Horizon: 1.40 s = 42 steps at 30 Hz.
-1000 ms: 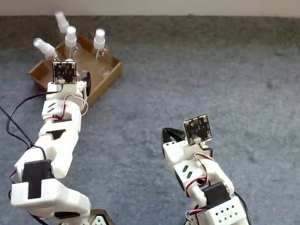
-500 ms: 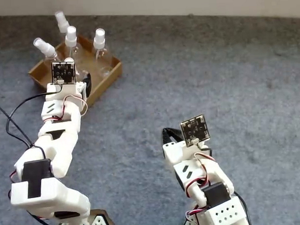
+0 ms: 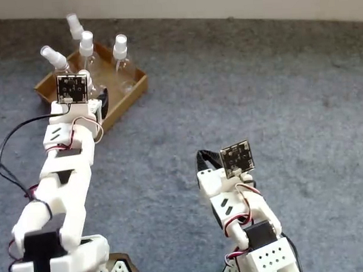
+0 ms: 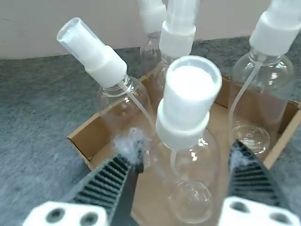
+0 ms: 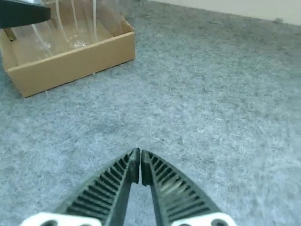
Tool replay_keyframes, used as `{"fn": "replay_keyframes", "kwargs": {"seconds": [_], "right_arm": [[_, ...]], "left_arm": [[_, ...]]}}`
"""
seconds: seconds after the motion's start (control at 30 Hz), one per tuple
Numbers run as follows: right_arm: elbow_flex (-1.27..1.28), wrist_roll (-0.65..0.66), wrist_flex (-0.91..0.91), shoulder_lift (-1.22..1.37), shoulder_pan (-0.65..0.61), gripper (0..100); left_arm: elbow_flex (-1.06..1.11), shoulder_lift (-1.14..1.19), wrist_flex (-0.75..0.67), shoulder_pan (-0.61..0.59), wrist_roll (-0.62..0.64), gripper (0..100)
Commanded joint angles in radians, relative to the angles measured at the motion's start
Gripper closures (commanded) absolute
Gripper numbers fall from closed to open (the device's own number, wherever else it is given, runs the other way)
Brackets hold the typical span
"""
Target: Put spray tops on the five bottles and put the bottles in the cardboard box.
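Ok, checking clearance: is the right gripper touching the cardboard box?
Apart. The right wrist view shows bare carpet between the right gripper and the cardboard box.

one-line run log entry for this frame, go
left gripper open, fingers either side of capped bottle in cardboard box | right gripper shut above carpet
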Motion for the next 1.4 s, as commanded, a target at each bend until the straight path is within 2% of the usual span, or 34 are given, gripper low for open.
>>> {"fn": "replay_keyframes", "kwargs": {"seconds": [0.0, 0.17, 0.3, 0.47, 0.63, 0.83, 1.03, 1.2, 1.37], "right_arm": [[-0.030, 0.014, 0.024, -0.015, 0.110, 99.1], [-0.202, 0.006, 0.203, -0.131, 0.156, 99.1], [-0.234, 0.006, 0.271, -0.185, 0.157, 99.1], [-0.231, 0.012, 0.285, -0.182, 0.159, 99.1], [-0.226, 0.014, 0.288, -0.182, 0.166, 99.1], [-0.073, 0.014, 0.283, -0.182, 0.297, 98.8], [0.027, 0.014, 0.283, -0.182, 0.352, 98.6], [0.105, 0.011, 0.289, -0.182, 0.355, 98.6], [0.134, 0.011, 0.366, -0.180, 0.355, 98.6]], "left_arm": [[0.012, -0.176, 0.097, -0.007, -0.006, 76], [0.041, -0.346, 0.209, -0.005, -0.006, 76], [0.070, -0.504, 0.318, -0.002, -0.006, 76], [0.090, -0.722, 0.514, 0.002, -0.089, 76], [0.090, -0.929, 0.735, 0.004, -0.103, 76], [0.090, -1.152, 0.950, 0.082, -0.104, 76], [0.091, -1.300, 1.080, 0.191, -0.104, 76], [0.101, -1.376, 1.138, 0.191, -0.104, 76], [0.193, -1.461, 1.140, 0.189, -0.104, 76]]}}
